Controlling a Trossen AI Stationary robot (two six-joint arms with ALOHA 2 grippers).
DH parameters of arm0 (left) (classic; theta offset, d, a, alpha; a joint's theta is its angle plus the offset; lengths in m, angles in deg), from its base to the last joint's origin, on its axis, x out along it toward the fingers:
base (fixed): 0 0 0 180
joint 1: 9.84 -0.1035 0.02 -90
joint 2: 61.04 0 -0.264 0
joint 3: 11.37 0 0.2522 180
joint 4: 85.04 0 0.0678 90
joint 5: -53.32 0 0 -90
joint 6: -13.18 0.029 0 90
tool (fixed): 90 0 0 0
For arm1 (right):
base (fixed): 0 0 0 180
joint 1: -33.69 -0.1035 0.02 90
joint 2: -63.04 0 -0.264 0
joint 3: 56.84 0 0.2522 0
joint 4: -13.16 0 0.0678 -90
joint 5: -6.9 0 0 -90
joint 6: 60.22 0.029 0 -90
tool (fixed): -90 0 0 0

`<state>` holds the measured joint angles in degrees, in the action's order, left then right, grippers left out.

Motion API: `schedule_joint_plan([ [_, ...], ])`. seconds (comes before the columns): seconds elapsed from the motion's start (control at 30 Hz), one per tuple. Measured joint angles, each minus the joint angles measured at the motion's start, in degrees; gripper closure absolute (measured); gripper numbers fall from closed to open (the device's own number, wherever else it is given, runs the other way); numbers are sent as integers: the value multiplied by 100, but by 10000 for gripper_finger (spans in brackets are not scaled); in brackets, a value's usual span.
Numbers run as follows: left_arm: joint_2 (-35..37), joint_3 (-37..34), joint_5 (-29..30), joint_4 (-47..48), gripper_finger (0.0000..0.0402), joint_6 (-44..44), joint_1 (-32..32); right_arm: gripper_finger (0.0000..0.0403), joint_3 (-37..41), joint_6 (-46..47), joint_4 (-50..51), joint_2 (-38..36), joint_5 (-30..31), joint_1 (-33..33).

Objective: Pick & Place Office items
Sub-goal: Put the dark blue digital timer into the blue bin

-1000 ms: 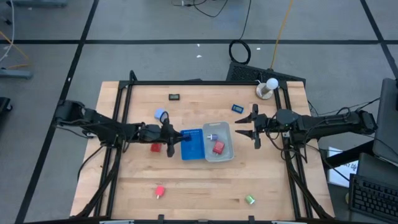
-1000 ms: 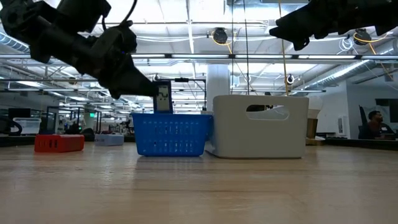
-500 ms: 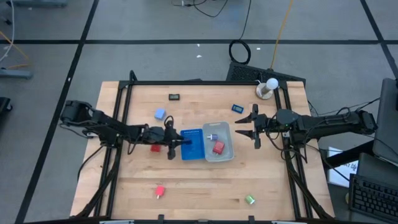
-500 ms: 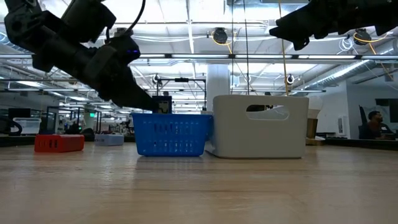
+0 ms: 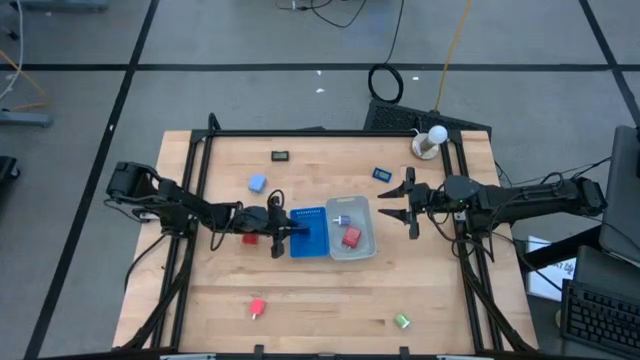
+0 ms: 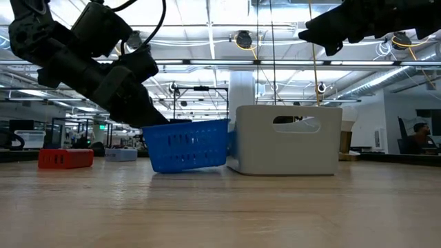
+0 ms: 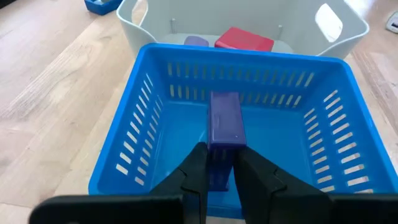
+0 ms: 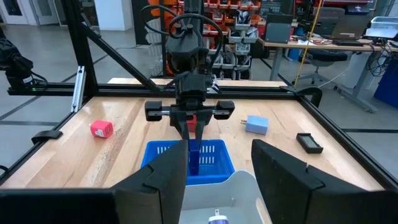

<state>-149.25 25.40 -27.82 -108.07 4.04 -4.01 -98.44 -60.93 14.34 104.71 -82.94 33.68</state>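
Note:
My left gripper (image 5: 287,232) reaches down into the blue ribbed basket (image 7: 140,130) at the table's middle, shut on a dark blue flat piece (image 7: 224,119). The basket (image 6: 187,145) stands tipped, its end toward the white tray (image 6: 289,148) raised. That tray holds a red block (image 5: 351,236) and a small pale piece (image 5: 341,217). A second red block (image 5: 250,238) lies beside my left arm. My right gripper (image 5: 393,203) hangs open in the air to the right of the white tray. My left gripper pinches the dark blue piece between its two fingers at the piece's near end (image 7: 217,152). The fingers (image 7: 196,168) slant down from the table's left side. The piece reaches forward and down inside the basket; whether it touches the basket's floor I cannot tell.
Loose on the table lie a pale blue block (image 5: 257,184), a black rectangle (image 5: 281,155), a dark blue rectangle (image 5: 382,174), a red block (image 5: 257,307) and a green block (image 5: 402,321). A white knob (image 5: 430,140) stands at the far right corner.
My left gripper has gone down and a little toward the table's right, lowering the dark blue piece from above the basket's rim into the basket. The basket, level before, has tipped up at its end by the white tray.

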Motion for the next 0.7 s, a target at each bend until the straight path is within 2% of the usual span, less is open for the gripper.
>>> schedule_joint_plan([
  [0.4,0,-1,0,-73,339,-41,-7,232,0,2,0,0,0,0],
  [0.7,2,-1,0,-83,307,-210,-4,232,0,2,3,0,-1,0],
])
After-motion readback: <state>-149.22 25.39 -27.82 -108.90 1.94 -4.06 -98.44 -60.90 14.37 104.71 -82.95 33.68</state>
